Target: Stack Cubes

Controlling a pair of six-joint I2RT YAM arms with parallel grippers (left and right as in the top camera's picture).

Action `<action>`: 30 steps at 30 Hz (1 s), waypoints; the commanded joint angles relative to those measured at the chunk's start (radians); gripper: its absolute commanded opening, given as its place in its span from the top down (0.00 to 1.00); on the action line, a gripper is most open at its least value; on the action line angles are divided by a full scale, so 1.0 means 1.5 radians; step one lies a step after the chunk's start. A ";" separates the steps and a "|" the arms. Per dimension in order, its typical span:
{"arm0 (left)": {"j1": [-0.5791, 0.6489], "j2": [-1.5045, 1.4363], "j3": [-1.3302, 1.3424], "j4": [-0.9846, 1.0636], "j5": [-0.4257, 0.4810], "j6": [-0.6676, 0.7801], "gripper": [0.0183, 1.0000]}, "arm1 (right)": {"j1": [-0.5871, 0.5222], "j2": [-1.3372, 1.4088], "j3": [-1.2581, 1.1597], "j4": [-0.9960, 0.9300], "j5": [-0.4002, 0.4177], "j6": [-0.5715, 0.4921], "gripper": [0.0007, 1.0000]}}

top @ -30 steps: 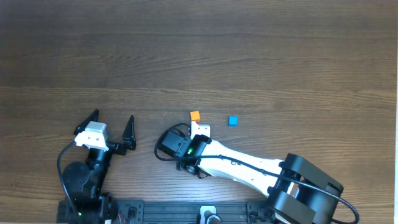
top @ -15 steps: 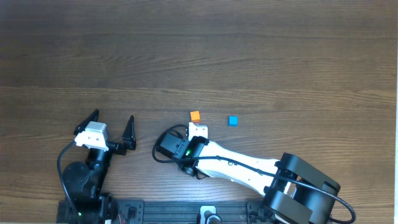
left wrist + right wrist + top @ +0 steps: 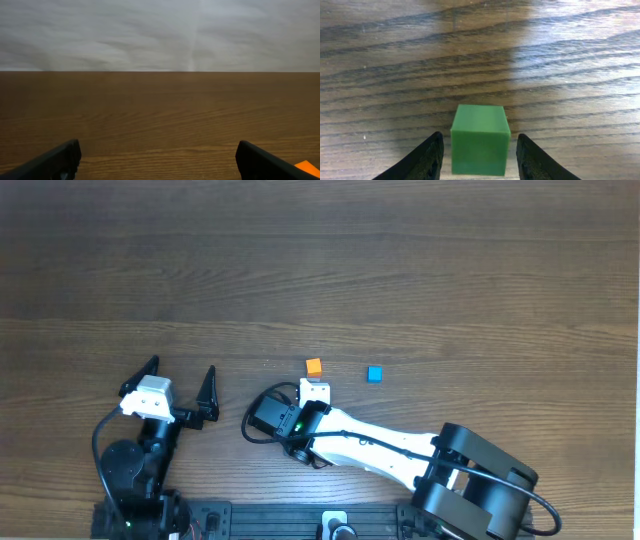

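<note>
The right gripper [image 3: 480,142] has shifted slightly left. The green cube [image 3: 480,131] rests on the bench [image 3: 570,60] between its spread fingers [image 3: 427,157], unclamped.

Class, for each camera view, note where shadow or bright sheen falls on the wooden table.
Top view: table darker at the back, pale sheen at the front near the arm bases. Right wrist view: broad shadow over the wood around the green cube, brighter sheen beyond it. Left wrist view: wood evenly dim, no hard shadows.

The right arm [image 3: 370,445] has edged slightly to the left, carrying the right tool [image 3: 479,152] with it.
</note>
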 commanded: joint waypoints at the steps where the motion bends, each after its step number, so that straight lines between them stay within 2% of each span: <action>1: 0.003 -0.007 -0.003 -0.001 0.009 0.008 0.00 | 0.005 0.007 0.009 0.007 0.007 0.002 0.57; 5: 0.003 -0.007 -0.003 -0.001 0.009 0.008 0.00 | 0.005 0.007 0.009 0.007 0.007 0.002 0.63; 6: 0.003 -0.007 -0.003 -0.001 0.009 0.008 0.00 | 0.005 0.007 0.009 0.007 0.007 0.002 0.66; 7: 0.003 -0.007 -0.003 -0.001 0.009 0.008 0.00 | 0.005 0.007 0.009 0.007 0.007 0.002 0.73; 8: 0.003 -0.007 -0.003 -0.001 0.009 0.008 0.00 | 0.005 0.007 0.009 0.007 0.007 0.002 0.75; 24: 0.003 -0.007 -0.003 -0.001 0.009 0.008 0.00 | 0.005 -0.011 0.010 0.006 0.019 0.002 0.85; 30: 0.003 -0.007 -0.003 -0.001 0.009 0.008 0.00 | 0.003 -0.081 0.028 -0.060 0.042 0.002 0.89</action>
